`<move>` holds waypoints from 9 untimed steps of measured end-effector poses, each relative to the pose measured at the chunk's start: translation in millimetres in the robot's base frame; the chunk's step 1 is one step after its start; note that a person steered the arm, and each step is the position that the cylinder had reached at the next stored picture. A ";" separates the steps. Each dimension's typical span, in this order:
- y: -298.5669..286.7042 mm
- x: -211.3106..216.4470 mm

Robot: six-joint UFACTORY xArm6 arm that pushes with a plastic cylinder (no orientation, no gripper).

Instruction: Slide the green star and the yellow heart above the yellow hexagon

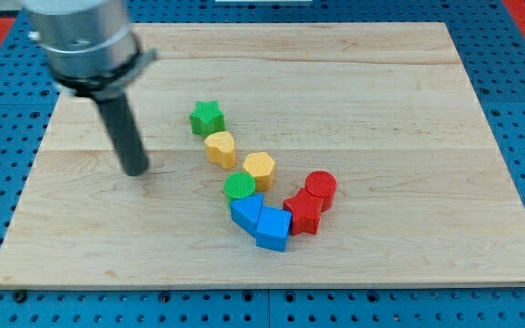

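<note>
The green star (206, 117) sits near the board's middle, up and left of the yellow heart (220, 148), which it nearly touches. The yellow hexagon (259, 168) lies just right of and below the heart. My tip (136, 171) rests on the board well to the view's left of these blocks, about level with the hexagon and apart from all of them. The rod rises to a grey mount at the view's top left.
A green cylinder (239, 186) touches the hexagon's lower left. Below it sit two blue blocks (247, 213) (273, 228). A red star-like block (303, 213) and a red cylinder (321, 188) lie to their right. The wooden board (408, 109) sits on a blue pegboard.
</note>
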State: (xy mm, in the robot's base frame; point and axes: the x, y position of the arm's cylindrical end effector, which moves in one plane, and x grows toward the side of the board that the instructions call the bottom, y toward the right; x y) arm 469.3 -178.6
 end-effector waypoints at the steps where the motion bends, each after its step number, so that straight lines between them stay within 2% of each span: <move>1: 15.0 -74.0; 2: 82.7 -118.4; 3: 115.3 -70.6; 4: 148.0 -42.7; 6: 189.9 -0.3; 7: 212.7 4.7; 8: 191.5 -60.6; 9: 82.6 -43.2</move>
State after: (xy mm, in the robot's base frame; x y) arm 426.1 -96.0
